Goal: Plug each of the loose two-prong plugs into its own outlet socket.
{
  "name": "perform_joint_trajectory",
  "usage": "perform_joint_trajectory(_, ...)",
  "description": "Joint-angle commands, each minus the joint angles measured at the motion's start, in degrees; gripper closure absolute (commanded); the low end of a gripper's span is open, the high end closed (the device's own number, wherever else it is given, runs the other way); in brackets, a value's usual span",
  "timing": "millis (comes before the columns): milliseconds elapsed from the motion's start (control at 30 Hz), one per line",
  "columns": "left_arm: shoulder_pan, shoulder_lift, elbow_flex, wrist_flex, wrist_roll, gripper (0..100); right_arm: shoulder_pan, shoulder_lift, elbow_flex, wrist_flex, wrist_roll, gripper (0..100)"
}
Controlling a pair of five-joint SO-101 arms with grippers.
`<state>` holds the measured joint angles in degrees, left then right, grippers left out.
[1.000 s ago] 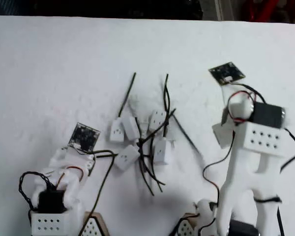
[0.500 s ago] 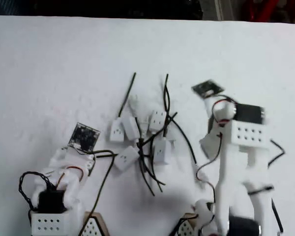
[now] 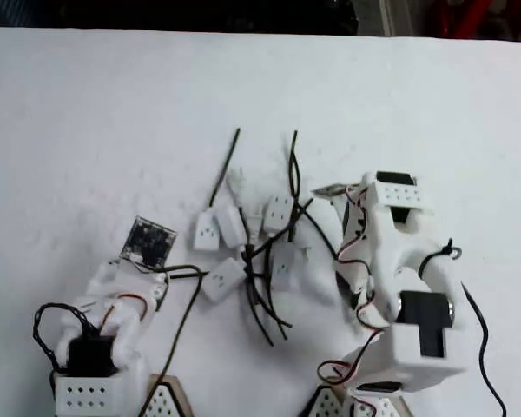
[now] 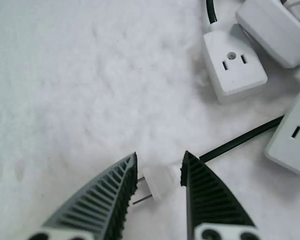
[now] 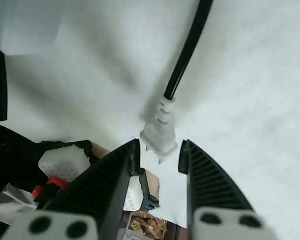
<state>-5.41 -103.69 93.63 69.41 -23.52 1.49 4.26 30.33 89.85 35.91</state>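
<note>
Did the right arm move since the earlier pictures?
Yes. In the high view the right arm has folded down and swung closer to the pile of sockets, which lies as before.

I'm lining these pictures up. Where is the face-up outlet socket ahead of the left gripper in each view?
High view: outlet socket at the cluster's left side, its black cord running away from the arms.
Left wrist view: outlet socket ahead of the left gripper, apart from it.
Right wrist view: not in it.
Shared landmark: the second socket beside it, nearer the left gripper.
</note>
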Motion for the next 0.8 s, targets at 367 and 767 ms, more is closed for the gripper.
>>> perform_joint_trajectory(367, 0.1, -0.8, -0.3, -1.2, -0.4, 84, -0.7, 9.3, -0.6, -4.2, 0.5, 97.9)
perform_joint_trajectory(767, 0.1, -0.8, -0.3, -1.2, -0.4, 84, 2.1, -9.8, -4.7, -0.6, 2.1, 98.1)
